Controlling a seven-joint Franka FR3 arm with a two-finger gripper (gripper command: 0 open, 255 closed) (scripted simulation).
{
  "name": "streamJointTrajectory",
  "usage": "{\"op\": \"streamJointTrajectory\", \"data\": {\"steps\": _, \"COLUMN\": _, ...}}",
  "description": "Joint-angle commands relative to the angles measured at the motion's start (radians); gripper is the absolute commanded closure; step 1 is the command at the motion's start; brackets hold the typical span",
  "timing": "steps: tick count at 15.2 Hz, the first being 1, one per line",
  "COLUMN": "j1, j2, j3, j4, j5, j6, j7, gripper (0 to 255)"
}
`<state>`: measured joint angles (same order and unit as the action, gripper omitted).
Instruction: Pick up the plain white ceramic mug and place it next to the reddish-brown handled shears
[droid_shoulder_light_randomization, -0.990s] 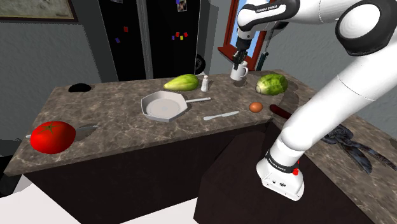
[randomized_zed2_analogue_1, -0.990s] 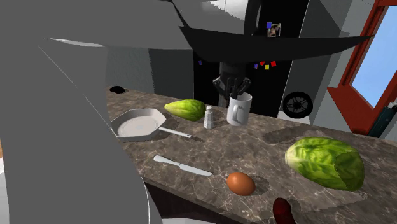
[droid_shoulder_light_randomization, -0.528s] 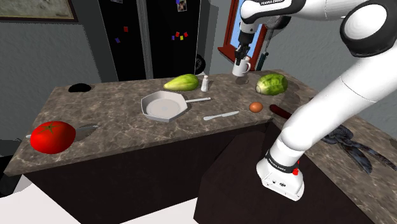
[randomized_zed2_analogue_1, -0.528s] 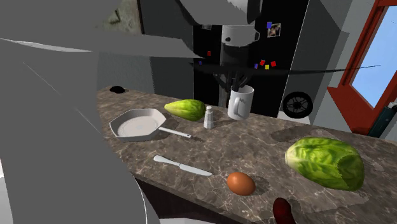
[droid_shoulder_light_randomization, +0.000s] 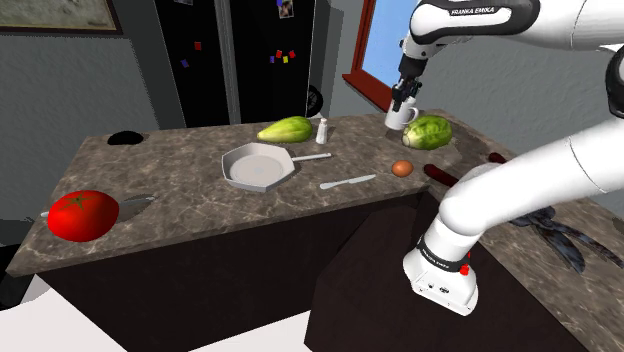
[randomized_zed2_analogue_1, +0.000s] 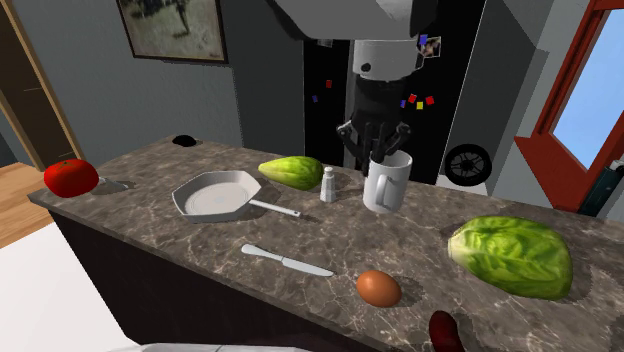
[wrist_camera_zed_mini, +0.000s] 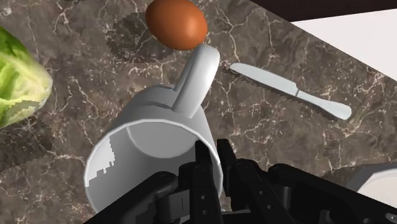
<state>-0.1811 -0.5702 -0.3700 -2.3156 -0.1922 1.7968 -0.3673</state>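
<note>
A plain white mug (droid_shoulder_light_randomization: 400, 119) hangs just above the dark marble counter (droid_shoulder_light_randomization: 180, 195), close beside the green lettuce head (droid_shoulder_light_randomization: 428, 131). My black gripper (droid_shoulder_light_randomization: 403, 100) is shut on its rim from above. In the wrist view one finger is inside the mug (wrist_camera_zed_mini: 159, 121) and one outside, so the gripper (wrist_camera_zed_mini: 213, 159) clasps the wall, with the handle pointing at the egg (wrist_camera_zed_mini: 176, 23). In the second exterior view the gripper (randomized_zed2_analogue_1: 378, 150) holds the mug (randomized_zed2_analogue_1: 385, 184) upright. A reddish-brown handle (droid_shoulder_light_randomization: 438, 175) lies past the egg, partly hidden by my arm.
On the counter lie an egg (droid_shoulder_light_randomization: 402, 168), a knife (droid_shoulder_light_randomization: 348, 182), a white pan (droid_shoulder_light_randomization: 258, 166), a small shaker (droid_shoulder_light_randomization: 322, 130), a green squash (droid_shoulder_light_randomization: 286, 129) and a tomato (droid_shoulder_light_randomization: 82, 215). A black fridge (droid_shoulder_light_randomization: 250, 60) stands behind. The reddish handle (randomized_zed2_analogue_1: 443, 328) sits at the counter's front corner.
The gripper has carried the mug off its spot by the shaker, first up and then toward the shoulder view's right, to beside the lettuce. The grip has stayed shut.
</note>
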Motion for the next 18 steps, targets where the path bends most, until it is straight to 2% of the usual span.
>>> {"op": "streamJointTrajectory", "data": {"steps": 1, "j1": -0.027, "j2": -0.09, "j3": 0.001, "j4": -0.064, "j5": -0.026, "j6": -0.024, "j7": -0.009, "gripper": 255}}
{"op": "streamJointTrajectory", "data": {"steps": 10, "j1": -0.155, "j2": -0.452, "j3": 0.004, "j4": -0.249, "j5": -0.108, "j6": -0.2, "j7": -0.076, "gripper": 255}}
{"op": "streamJointTrajectory", "data": {"steps": 18, "j1": -0.287, "j2": -0.753, "j3": -0.023, "j4": -0.324, "j5": -0.185, "j6": -0.421, "j7": -0.198, "gripper": 255}}
